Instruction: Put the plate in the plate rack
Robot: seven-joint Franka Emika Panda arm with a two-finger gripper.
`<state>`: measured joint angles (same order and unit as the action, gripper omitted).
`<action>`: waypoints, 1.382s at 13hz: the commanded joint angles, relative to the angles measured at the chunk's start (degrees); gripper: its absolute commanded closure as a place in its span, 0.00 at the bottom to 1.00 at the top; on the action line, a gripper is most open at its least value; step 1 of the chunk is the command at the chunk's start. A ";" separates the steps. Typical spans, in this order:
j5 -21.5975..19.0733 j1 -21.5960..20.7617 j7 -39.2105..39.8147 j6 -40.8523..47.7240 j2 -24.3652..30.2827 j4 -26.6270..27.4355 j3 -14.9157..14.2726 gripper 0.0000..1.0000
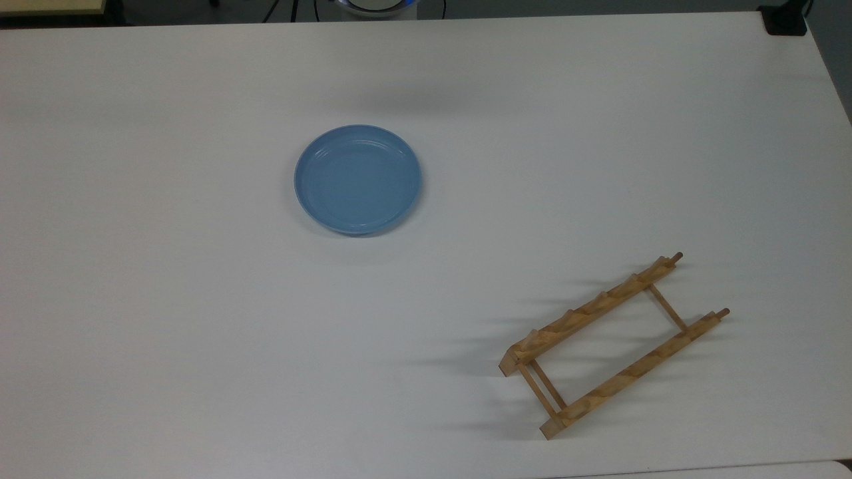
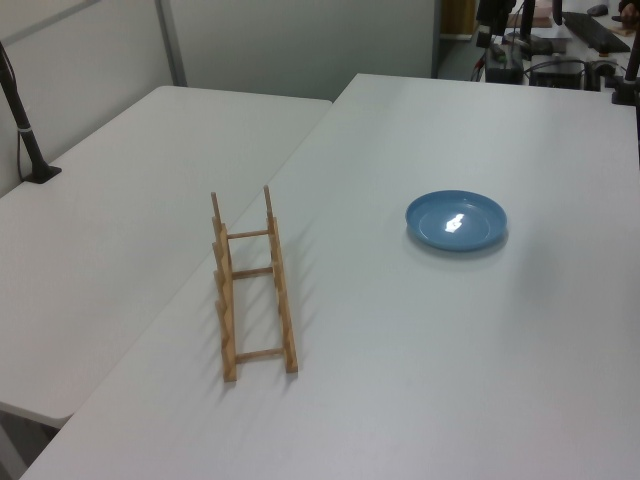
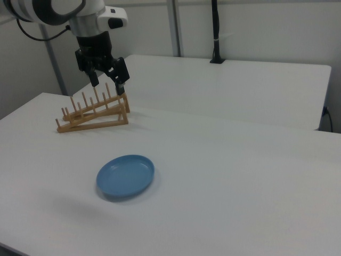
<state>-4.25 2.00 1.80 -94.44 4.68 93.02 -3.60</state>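
While the round light-blue plate (image 1: pixel 358 179) with its shallow raised rim lies flat and face up on the white table (image 1: pixel 166 299), the arm's black two-finger gripper (image 3: pixel 107 81) is seen in the right view high above the table, well apart from the plate. In the right view the gripper hangs from the white arm (image 3: pixel 58 10) at the upper left, its fingers (image 3: pixel 120 80) pointing downward and spread apart with nothing held between them. The plate is seen lower in the right view and a little to the right of the gripper, resting on the table surface and touched by nothing.

The small light-brown wooden plate rack (image 1: pixel 616 346), made of two parallel notched rails with short upright pegs joined by thin cross dowels, stands on the same table, well apart from the plate. In the top view the rack lies toward the lower right, set at a slant, and the plate lies above and to the left of it, near the middle of the table. In the left view the plate (image 2: pixel 456 220) is seen to the right of the rack (image 2: pixel 255 290), with bare table between them. In the right view the rack (image 3: pixel 95 113) appears just below and behind the gripper, though how near the two really are cannot be told. A bright reflection is seen on the plate's inner surface in the left view. No slot of the rack is occupied.

A second white table (image 2: pixel 110 240) adjoins the first, and a black post (image 3: pixel 215 32) stands at its far edge.
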 commanded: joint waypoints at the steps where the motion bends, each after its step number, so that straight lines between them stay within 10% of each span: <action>1: 0.21 -0.42 0.66 -0.39 0.86 1.11 -0.18 0.00; 5: 0.21 1.51 2.93 -0.48 0.78 1.02 -0.71 0.00; 11: 0.82 7.22 27.02 -0.39 -0.80 2.43 -0.80 0.00; 18: 0.21 10.92 23.02 -15.22 -2.65 16.38 -1.06 0.06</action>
<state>-4.20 12.83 26.96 -104.17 1.28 103.21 -4.61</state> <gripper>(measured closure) 0.013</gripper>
